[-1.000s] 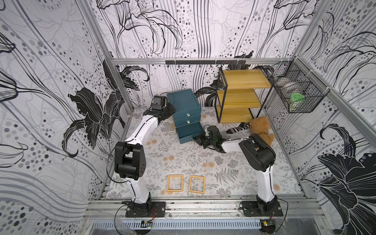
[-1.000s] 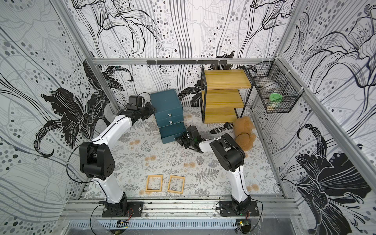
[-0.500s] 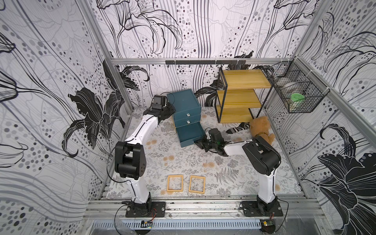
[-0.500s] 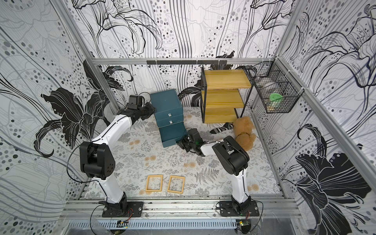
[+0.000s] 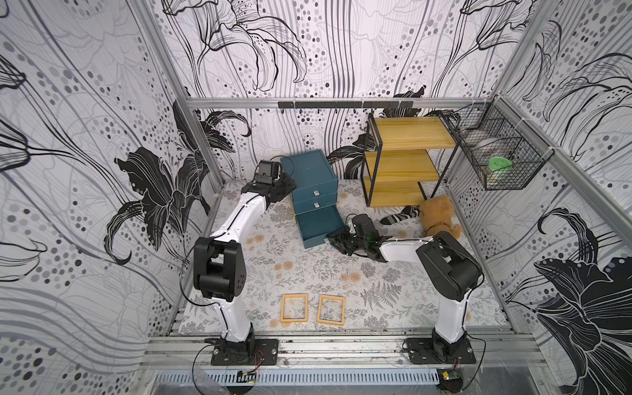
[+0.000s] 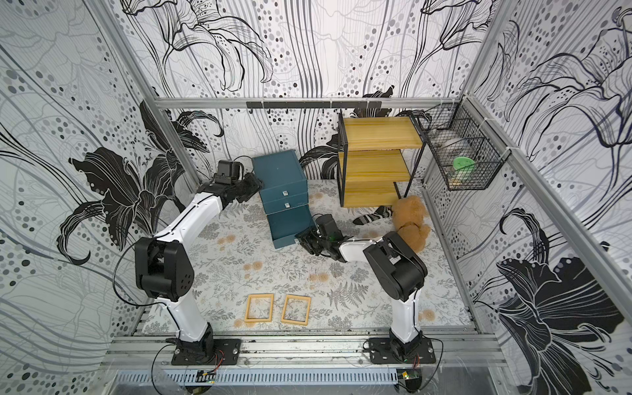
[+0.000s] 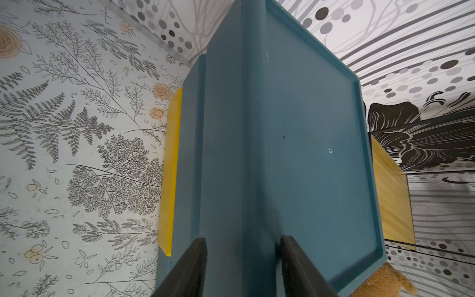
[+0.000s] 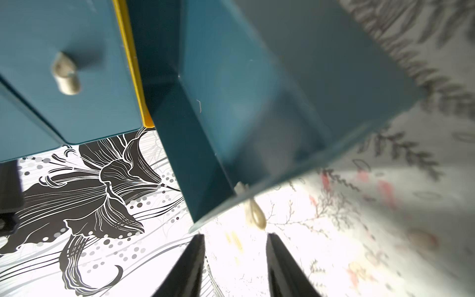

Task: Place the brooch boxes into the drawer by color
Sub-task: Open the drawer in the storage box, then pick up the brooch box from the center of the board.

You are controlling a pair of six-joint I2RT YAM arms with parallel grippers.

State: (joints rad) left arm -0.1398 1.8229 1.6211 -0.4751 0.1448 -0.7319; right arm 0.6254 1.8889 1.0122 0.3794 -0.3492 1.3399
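Right gripper [image 8: 235,236] is hanging low over the grey floral mat [image 5: 307,270], black fingers [image 8: 190,264] standing apart with nothing between them. The small silver pull [image 8: 254,213] of the bottom teal-blue drawer [image 5: 319,222] is sitting just ahead of the tips. That drawer is standing pulled out of the small boxy teal chest [image 5: 309,171], and the two drawers above it are sitting flush.

Left gripper [image 7: 243,241] is reaching in at the chest's far side, fingers spread and straddling the edge where the rimmed top meets a side wall. I cannot tell if the pads are touching. A thin yellow strip [image 7: 171,167] is showing along the chest's base.

Two yellow-tan flat frame-like brooch boxes are lying side by side on the mat near the front rail, between the arm bases and well apart from the drawer. One is lying nearer the left arm [image 5: 294,307], its twin nearer the right arm [image 5: 331,310].

A yellow wooden shelf rack [image 5: 403,160] is standing beside the chest, with a brown teddy [image 5: 439,213] sitting at its foot.
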